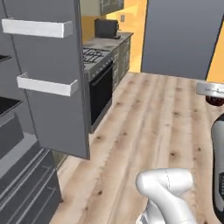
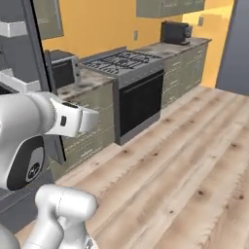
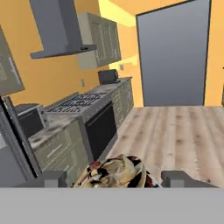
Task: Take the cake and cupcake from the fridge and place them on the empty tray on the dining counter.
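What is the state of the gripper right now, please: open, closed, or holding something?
Gripper: closed on the cupcake, which sits between its fingertips in the hand view.

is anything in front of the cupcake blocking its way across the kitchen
Nothing visible does. The cupcake sits gripped between the fingers above the wooden floor, which runs open ahead. The fridge door and the oven stand off to the left.

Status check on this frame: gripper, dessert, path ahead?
Gripper closed on the cupcake, carried clear of the fridge. Fridge door open. Wood floor ahead clear.
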Tool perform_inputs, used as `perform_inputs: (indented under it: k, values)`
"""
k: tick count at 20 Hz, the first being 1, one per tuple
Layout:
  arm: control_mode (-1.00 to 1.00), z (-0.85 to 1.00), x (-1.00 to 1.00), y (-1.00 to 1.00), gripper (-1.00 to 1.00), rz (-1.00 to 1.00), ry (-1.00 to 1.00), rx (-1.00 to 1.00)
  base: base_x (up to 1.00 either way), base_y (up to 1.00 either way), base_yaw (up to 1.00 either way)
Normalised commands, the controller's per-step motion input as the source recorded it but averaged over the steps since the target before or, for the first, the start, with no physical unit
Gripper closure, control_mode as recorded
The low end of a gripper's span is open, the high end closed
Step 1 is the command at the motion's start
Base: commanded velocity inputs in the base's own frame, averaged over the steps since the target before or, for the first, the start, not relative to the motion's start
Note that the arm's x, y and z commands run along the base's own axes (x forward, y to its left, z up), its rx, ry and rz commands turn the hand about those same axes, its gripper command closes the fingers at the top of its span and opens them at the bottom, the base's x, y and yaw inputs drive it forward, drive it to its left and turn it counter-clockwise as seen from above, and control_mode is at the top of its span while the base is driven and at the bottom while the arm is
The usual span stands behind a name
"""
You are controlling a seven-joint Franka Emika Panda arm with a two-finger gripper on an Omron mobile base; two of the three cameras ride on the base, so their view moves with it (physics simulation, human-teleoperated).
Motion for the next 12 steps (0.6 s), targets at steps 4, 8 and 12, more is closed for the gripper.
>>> perform_inputs:
  k: [4, 8, 12]
  values:
    - [1.00, 0.00, 0.00, 0.00, 1.00, 0.00, 0.00, 0.00, 0.00, 0.00, -0.98]
    - [1.00, 0.00, 0.00, 0.00, 1.00, 0.00, 0.00, 0.00, 0.21, 0.02, -0.88]
    - [1.00, 0.00, 0.00, 0.00, 1.00, 0.00, 0.00, 0.00, 0.08, -0.18, -0.82]
